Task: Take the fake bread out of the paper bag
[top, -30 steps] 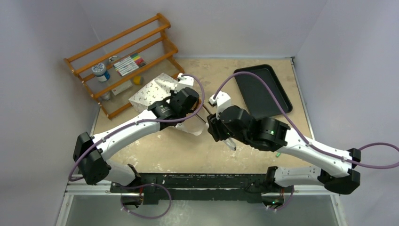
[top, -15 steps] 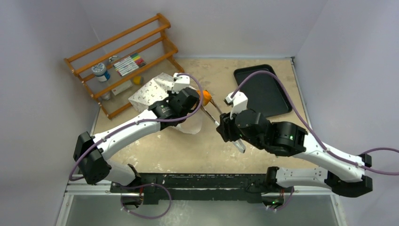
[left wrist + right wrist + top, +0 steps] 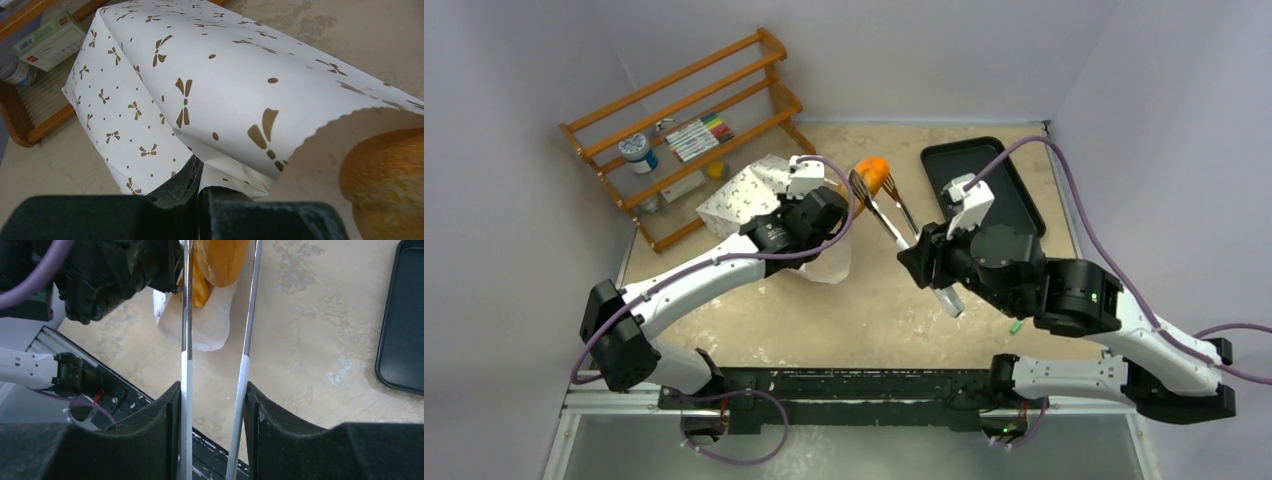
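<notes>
Fake bread [image 3: 873, 175] — clamped in the tongs [image 3: 886, 215], outside the paper bag [image 3: 225, 75], held between bag and black tray [image 3: 984, 190] | right gripper [image 3: 212, 395] closed on the tongs' handles | left gripper [image 3: 198, 182] pinches the bag's edge | extraction apparently done — set-down remains.

I see a black tray [image 3: 999, 215] on the surface [image 3: 824, 320] at far right. Far left, a wooden rack [image 3: 674, 78] holds markers [image 3: 696, 137], a white jar [image 3: 637, 153] and a small box [image 3: 682, 186].
</notes>
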